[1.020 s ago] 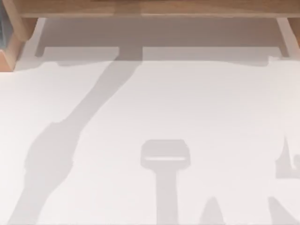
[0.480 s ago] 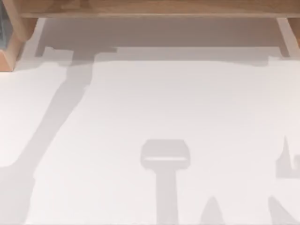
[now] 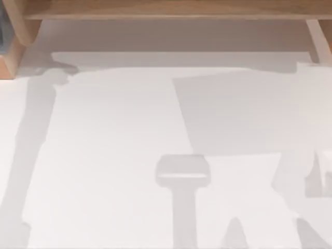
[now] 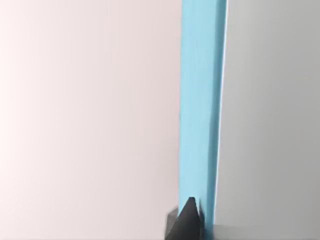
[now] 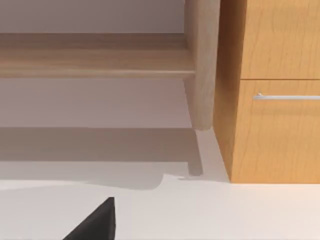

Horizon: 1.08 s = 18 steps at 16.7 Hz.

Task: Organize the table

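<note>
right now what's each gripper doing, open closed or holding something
left gripper: holding a light blue upright panel.
right gripper: over the table near a wooden cabinet; cannot be told.

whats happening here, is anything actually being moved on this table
One flat object is being handled as far as the views show. The white table carries shadows and no loose objects. The left gripper holds a tall light-blue upright panel. The right gripper hovers low over the table, facing a wooden drawer cabinet with a metal handle.

White table [image 3: 119,135], wood frame [image 3: 166,9], shadows only.
</note>
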Motion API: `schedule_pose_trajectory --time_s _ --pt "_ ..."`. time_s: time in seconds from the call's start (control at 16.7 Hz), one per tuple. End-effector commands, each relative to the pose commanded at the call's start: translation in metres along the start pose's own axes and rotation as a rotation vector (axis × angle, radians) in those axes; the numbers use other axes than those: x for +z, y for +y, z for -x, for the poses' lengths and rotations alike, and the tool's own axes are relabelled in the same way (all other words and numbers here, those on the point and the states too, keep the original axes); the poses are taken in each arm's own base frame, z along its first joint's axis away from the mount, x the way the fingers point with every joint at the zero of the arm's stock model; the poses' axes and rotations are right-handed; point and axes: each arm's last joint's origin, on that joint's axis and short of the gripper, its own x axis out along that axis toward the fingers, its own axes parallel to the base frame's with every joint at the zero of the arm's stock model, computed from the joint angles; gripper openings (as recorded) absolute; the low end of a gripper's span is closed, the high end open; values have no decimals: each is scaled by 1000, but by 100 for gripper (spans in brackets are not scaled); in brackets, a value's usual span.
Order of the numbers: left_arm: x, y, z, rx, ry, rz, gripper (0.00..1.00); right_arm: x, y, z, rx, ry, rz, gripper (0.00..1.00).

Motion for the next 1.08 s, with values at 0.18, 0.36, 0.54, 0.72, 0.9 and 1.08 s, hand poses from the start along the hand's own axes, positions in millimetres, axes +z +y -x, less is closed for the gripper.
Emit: schedule_pose_trajectory --time_s 0.18,0.36,0.54,0.72,0.9,1.08 --pt "-64 -17 -9 -73 133 -179 0 0 0 0 0 0 0 100" --pt "-129 -36 -18 -179 234 -318 0 0 0 0 0 0 0 100" --pt "-187 -55 -25 -286 280 -421 0 0 0 0 0 0 0 100" --pt "-232 -68 -34 -360 262 -506 0 0 0 0 0 0 0 100" --pt "-264 -76 -51 -382 192 -589 0 0 0 0 0 0 0 100" --pt "-285 -80 -73 -362 99 -672 0 0 0 0 0 0 0 100"
